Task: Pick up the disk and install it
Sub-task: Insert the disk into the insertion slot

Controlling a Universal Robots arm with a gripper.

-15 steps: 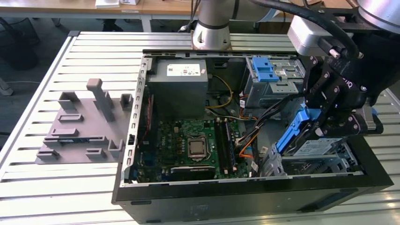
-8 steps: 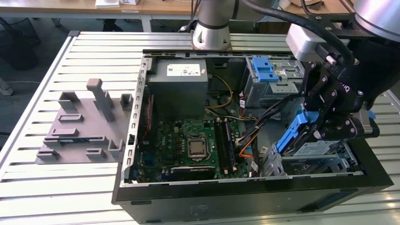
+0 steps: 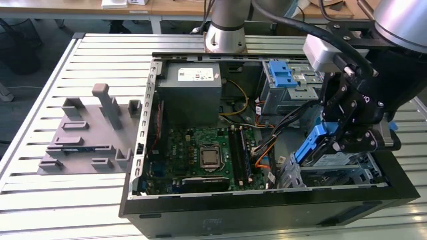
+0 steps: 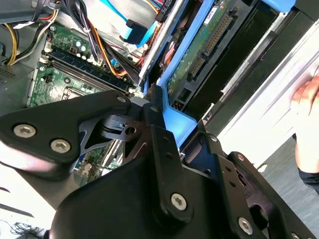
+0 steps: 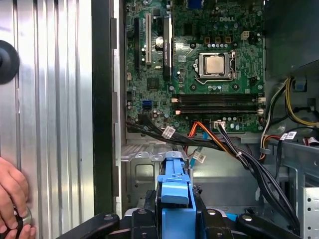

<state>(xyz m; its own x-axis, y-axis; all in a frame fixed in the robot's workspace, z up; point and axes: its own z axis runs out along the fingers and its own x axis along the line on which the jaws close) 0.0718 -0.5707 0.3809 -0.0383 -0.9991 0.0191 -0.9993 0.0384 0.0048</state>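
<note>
Your gripper (image 3: 343, 140) is pinching the disk (image 3: 317, 147) by its blue frame; it's tilted, at four o'clock in the open case (image 3: 267, 212) in the exterior view — right at the silver drive cage (image 3: 347, 175).

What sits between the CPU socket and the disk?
In the first wrist view, the memory slots and a bundle of orange and black cables lie between the CPU socket and the disk.
</note>
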